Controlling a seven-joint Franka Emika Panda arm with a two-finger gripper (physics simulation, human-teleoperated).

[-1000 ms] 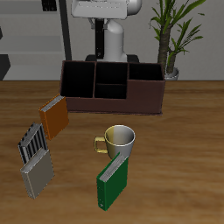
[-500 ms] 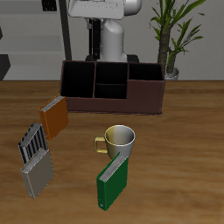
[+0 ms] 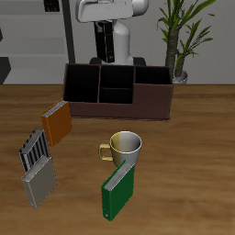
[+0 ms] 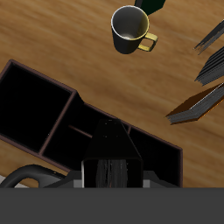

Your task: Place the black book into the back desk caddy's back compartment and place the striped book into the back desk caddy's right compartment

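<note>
Well, from the exterior view the worry is the drop itself. The gripper point(image 3: 103, 48) hangs high over the far side of the back desk caddy point(image 3: 117, 103). A dark strip hanging below it looks like the black book point(image 3: 101, 43), so I'd judge the fingers are clamped on it, though it is small here. The back compartment point(image 3: 117, 74) is a narrow slot. If the book comes down tilted or off line, it could catch a partition or slip into the front slot or the right compartment point(image 3: 152, 76). The striped book point(image 3: 34, 150) lies untouched well nearer the table's front edge, squeezed between an orange book point(image 3: 57, 122) and a grey book point(image 3: 37, 184). Those neighbours may crowd a later grasp. A mug point(image 3: 124, 147) and a green book point(image 3: 117, 190) sit near the front too, clear of the caddy.

Next, the wrist view looks straight down past a black slab held edge-on between the fingers. It hangs over the caddy's dark partitions, roughly at the middle section. Black on near-black makes the alignment hard to judge.
</note>
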